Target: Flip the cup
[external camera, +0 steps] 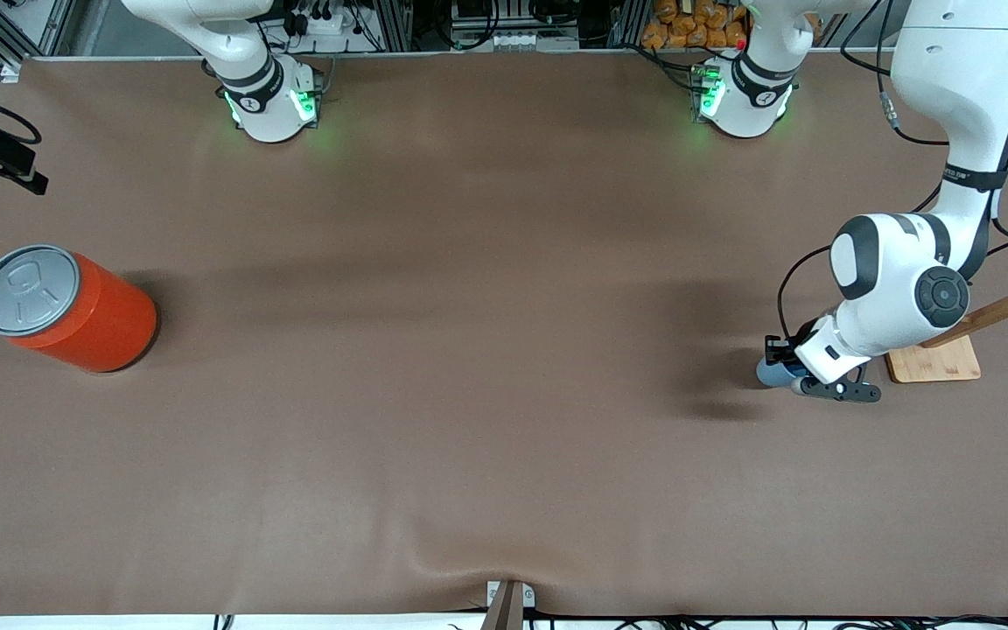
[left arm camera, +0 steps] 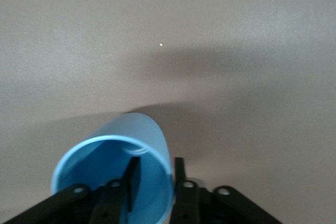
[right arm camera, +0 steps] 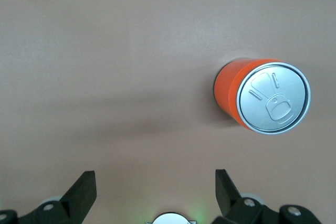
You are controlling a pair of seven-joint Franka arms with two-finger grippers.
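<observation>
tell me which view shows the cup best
The left wrist view: the cup is at the lower left, the left gripper opening at its wall, one finger inside. In the front view only a sliver shows under that gripper. The right wrist view shows just the can.

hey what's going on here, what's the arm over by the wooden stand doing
The left arm's pincer is opening at the rim of the small light-blue cup, with one finger inside the cup and one outside its wall. The cup stands upright on the brown table, beside the wooden stand at the left arm's end. The right arm waits, its pincer open above the table, with the orange can upright at that end.
</observation>
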